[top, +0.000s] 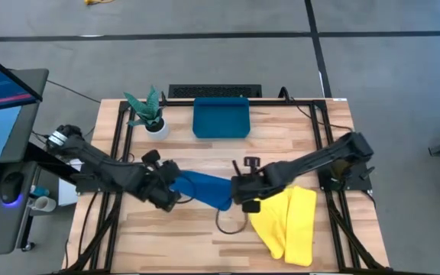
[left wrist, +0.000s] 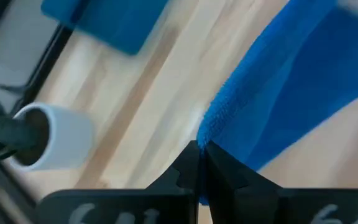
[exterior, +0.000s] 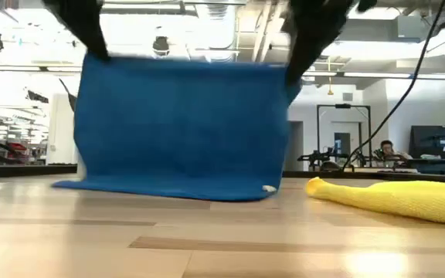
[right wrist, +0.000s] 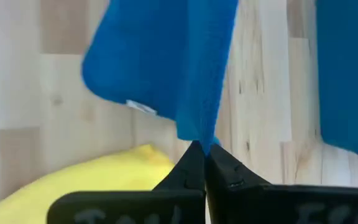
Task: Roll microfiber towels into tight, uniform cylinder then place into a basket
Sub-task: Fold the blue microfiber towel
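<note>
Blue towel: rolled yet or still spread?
Spread, not rolled: the blue towel hangs as a flat sheet from both pincers, bottom edge touching the table.

2 black jointed arms [top: 105, 164], each gripper [left wrist: 201, 177] matte black.

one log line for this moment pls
left gripper: shut on blue towel corner | right gripper: shut on opposite corner | towel: hanging, bottom edge on table | yellow towel: flat | basket: empty

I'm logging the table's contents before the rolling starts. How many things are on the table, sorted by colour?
Blue: 2, the blue towel held up by both grippers, and the teal basket.
Yellow: 1, the yellow towel.
White: 1, the plant pot.
Total: 4
</note>
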`<move>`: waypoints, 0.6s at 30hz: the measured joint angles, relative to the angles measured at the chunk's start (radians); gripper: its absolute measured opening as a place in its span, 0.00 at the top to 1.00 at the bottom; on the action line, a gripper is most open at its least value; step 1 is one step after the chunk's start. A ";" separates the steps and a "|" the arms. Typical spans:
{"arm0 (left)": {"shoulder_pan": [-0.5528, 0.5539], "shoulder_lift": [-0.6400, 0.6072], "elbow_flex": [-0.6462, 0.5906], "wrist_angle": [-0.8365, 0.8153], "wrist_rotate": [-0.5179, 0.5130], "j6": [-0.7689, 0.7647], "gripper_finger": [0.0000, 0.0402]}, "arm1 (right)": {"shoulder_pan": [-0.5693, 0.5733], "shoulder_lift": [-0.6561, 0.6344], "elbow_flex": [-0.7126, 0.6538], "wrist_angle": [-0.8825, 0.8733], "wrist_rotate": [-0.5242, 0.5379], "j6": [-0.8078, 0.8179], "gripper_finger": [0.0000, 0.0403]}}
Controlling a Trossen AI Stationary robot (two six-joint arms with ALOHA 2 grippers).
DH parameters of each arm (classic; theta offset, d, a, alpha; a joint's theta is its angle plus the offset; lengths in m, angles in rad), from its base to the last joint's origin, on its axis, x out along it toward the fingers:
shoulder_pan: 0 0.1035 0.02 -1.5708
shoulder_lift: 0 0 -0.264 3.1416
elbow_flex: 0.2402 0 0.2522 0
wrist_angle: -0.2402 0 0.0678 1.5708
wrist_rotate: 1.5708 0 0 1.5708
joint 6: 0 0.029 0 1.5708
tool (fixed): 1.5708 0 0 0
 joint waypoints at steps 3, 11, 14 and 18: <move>0.047 0.000 -0.078 0.043 -0.050 0.036 1.00 | -0.031 0.056 0.000 -0.002 0.008 -0.001 0.97; 0.113 0.000 -0.140 0.058 -0.245 0.150 1.00 | -0.083 0.109 0.002 -0.017 0.097 0.000 0.97; 0.135 0.000 -0.141 0.061 -0.297 0.219 1.00 | -0.096 0.109 0.002 -0.029 0.170 0.000 0.97; 0.185 0.000 -0.145 0.093 -0.255 0.350 1.00 | -0.108 0.110 0.000 -0.025 0.211 0.000 0.97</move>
